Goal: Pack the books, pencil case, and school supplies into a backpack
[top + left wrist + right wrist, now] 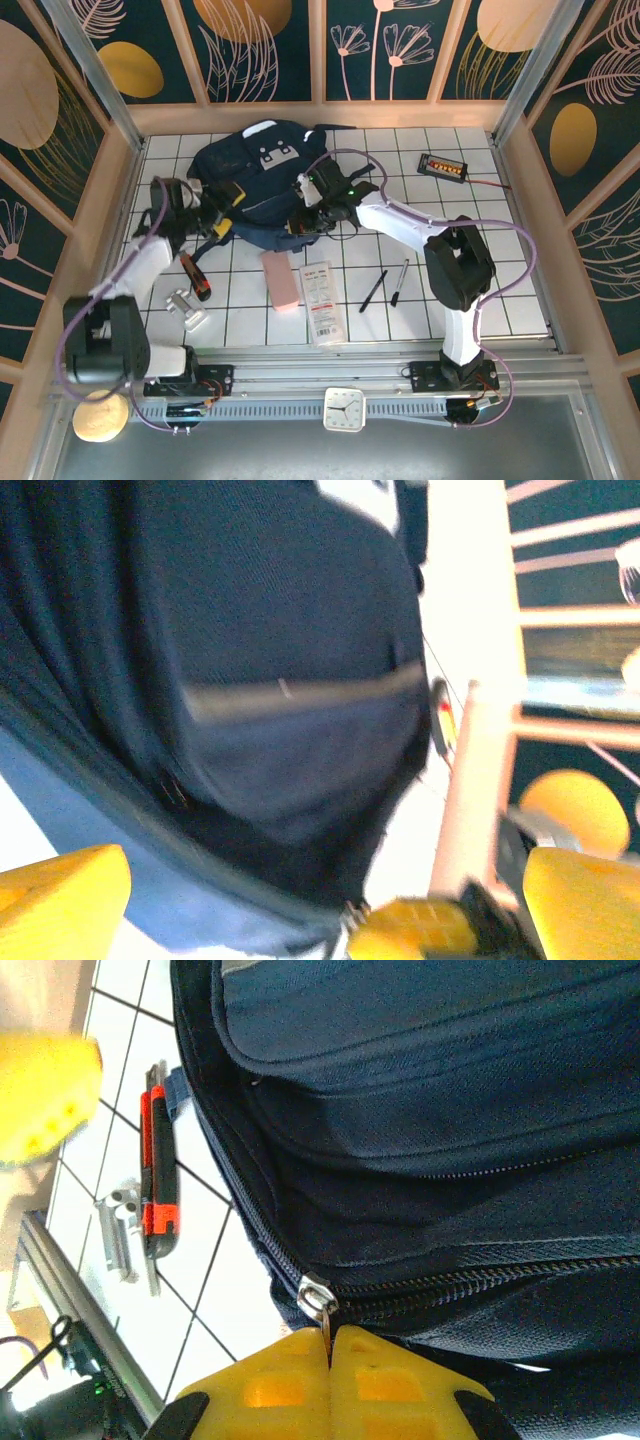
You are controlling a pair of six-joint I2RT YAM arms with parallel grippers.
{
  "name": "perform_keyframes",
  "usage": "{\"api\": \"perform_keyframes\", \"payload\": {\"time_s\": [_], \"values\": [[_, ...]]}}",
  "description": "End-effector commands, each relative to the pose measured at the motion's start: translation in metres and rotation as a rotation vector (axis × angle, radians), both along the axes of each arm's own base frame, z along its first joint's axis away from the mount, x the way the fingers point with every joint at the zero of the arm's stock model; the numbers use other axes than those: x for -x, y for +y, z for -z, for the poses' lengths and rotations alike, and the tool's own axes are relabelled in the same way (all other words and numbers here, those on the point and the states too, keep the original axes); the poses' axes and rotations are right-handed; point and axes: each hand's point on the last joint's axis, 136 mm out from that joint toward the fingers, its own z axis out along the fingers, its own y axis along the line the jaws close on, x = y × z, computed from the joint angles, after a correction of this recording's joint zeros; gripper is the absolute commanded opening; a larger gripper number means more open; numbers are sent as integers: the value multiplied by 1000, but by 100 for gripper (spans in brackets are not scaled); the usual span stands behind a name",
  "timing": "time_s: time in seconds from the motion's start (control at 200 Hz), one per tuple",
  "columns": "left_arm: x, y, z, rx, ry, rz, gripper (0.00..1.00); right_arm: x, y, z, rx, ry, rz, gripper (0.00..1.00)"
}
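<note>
1. Backpack (pixel 250 170) lies at far middle of table; zip looks mostly closed, so the step is judged to be opening it
2. Left gripper (pixel 220 215) spread wide at bag's near-left edge, gripping nothing; best clamp fabric there as anchor
3. Right gripper (pixel 328 1345) clenched on zipper pull (pixel 316 1295); draw along the track, not upward
4. White booklet (pixel 320 300), pink pencil case (pixel 282 280), two pens (pixel 374 290) wait on tiles near the bag

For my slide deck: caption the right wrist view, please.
Right gripper shut on the zipper pull of the navy backpack, a red-and-black cutter lying on the tiled table.
</note>
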Motion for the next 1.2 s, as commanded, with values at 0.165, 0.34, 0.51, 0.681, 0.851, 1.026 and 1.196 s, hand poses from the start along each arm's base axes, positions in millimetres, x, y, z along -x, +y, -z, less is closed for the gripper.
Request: {"api": "perform_keyframes", "payload": {"time_s": [0.165, 0.34, 0.51, 0.681, 0.851, 1.026, 1.196], "values": [[15, -29, 20, 116, 101, -113, 99, 7, 27, -45, -136, 1, -36, 0], [12, -35, 55, 140, 183, -140, 99, 17, 36, -51, -148, -8, -54, 0], [8, -48, 75, 150, 225, -147, 98, 21, 42, -52, -156, -7, -64, 0], [-8, -51, 90, 92, 225, -122, 12, 20, 41, -40, -111, 0, -69, 0], [-18, -30, 70, -97, 154, -72, 0, 2, -2, -1, 155, -19, -51, 0], [-22, 5, 33, -272, 77, -46, 0, -27, -71, 16, 342, -64, 27, 0], [-16, 17, 25, -348, 47, 7, 0, -67, -108, 17, 396, -132, 102, 0]]}}
